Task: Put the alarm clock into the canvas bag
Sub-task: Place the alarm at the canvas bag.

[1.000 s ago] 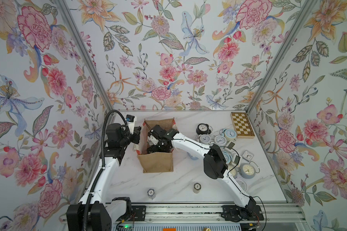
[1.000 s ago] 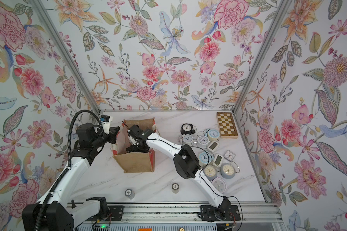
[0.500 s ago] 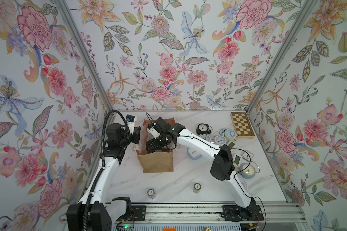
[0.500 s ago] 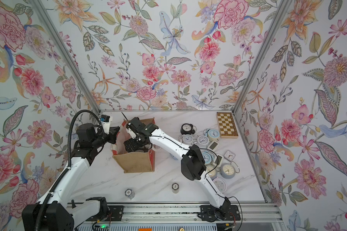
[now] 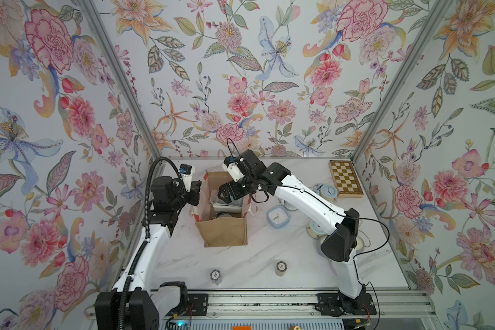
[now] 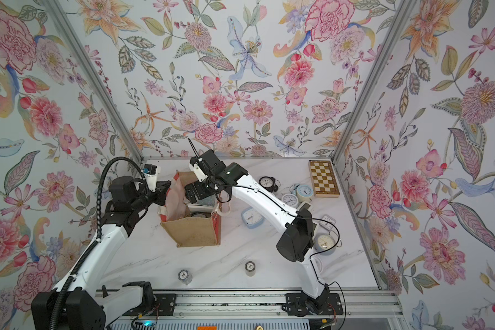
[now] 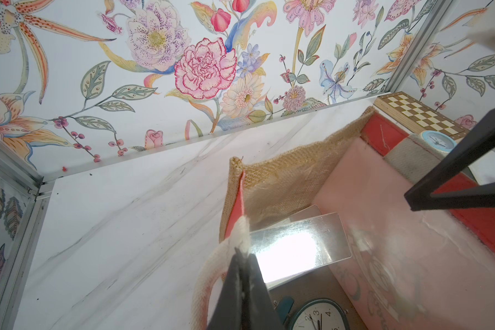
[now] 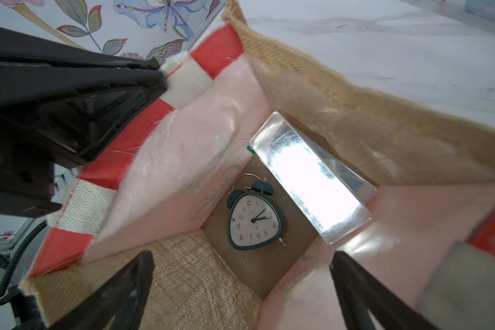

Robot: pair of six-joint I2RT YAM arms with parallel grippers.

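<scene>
**A:** What's the setting?

**B:** A white marbled table (image 5: pixel 269 257) walled in by floral paper (image 5: pixel 240 71). There's a chessboard box (image 5: pixel 345 178) in the far right corner. The loose clocks (image 6: pixel 289 200) on the right are partly hidden behind the right arm.

**A:** And the alarm clock (image 8: pixel 255 223)?

**B:** It lies face up on the floor of the canvas bag (image 5: pixel 225 233), left of centre, beside a shiny clear sheet (image 8: pixel 312 177). In both top views the bag's inside is only partly covered.

**A:** Claws?

**B:** The left gripper (image 7: pixel 239 254) is pinched tight on the strap handle (image 7: pixel 212 274). The right gripper (image 8: pixel 242 257) is spread wide over the bag's mouth, empty. Two round pieces (image 5: pixel 215 275) at the near edge are too small to name.
</scene>
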